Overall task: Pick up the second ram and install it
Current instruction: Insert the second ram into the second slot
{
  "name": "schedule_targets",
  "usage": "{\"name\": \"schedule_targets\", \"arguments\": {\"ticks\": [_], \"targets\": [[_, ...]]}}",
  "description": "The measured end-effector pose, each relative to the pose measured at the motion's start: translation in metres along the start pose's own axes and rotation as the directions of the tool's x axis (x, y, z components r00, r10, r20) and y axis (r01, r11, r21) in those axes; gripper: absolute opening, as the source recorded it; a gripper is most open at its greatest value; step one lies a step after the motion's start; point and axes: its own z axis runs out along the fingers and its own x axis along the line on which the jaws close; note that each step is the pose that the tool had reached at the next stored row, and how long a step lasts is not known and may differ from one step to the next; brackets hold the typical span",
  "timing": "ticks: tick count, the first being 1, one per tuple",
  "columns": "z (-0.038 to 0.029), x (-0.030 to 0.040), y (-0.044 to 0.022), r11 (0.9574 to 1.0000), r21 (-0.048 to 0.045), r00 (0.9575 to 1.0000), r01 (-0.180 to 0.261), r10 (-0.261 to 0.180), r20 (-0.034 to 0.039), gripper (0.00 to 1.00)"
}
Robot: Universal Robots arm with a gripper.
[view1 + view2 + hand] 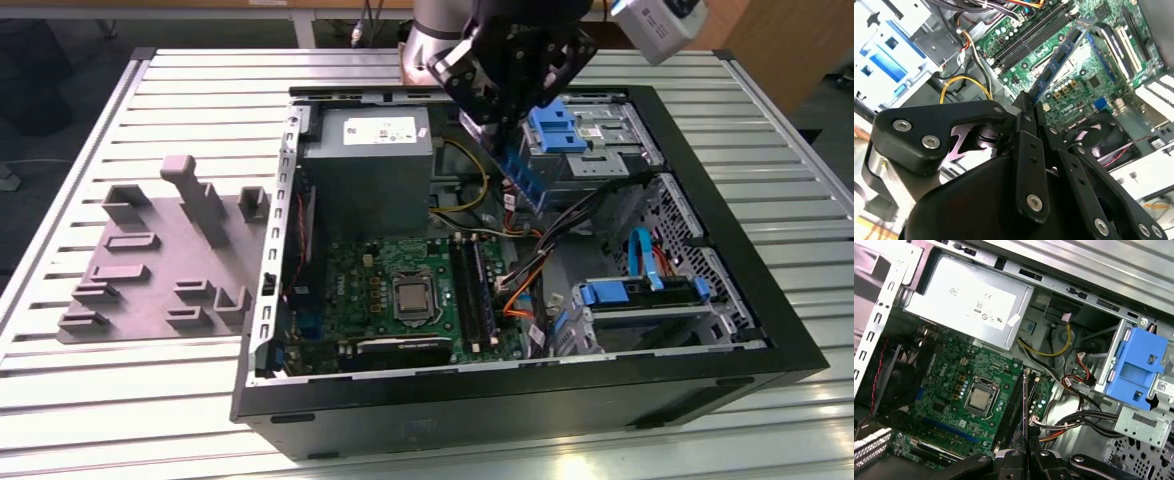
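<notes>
My gripper (pixel 489 122) hangs over the open computer case (pixel 534 400), above the gap between the power supply and the blue drive cage. It is shut on the second ram (pixel 1060 56), a thin blue-green stick with black chips. In the second wrist view the stick reaches from my fingertips (pixel 1024 102) toward the green motherboard (pixel 1089 75). In the first wrist view the second ram (pixel 1024 405) appears edge-on, above and in line with the long black memory slots (pixel 1014 402). It hangs clear of the slots (pixel 1029 37).
The silver power supply (pixel 367 160) sits by the motherboard (pixel 387 265) with its CPU socket (pixel 979 399). A blue drive cage (pixel 554 130), cable bundles (pixel 1074 415) and a fan (pixel 1094 132) crowd the case. A grey part fixture (pixel 160 260) lies on the slatted table at the exterior view's left.
</notes>
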Motion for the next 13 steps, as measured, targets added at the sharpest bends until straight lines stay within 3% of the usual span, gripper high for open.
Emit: {"name": "schedule_targets", "arguments": {"ticks": [3, 6, 13], "targets": [[0.0002, 0.0, 0.0, 0.9986, -0.0001, 0.9986, -0.052, 0.052, 0.0006, 0.14], [0.0004, 0.0, 0.0, 0.9947, -0.0002, 0.9947, -0.103, 0.103, 0.0012, 0.14], [0.0007, 0.0, 0.0, 0.9765, -0.0006, 0.9765, -0.216, 0.216, 0.0025, 0.14]]}}
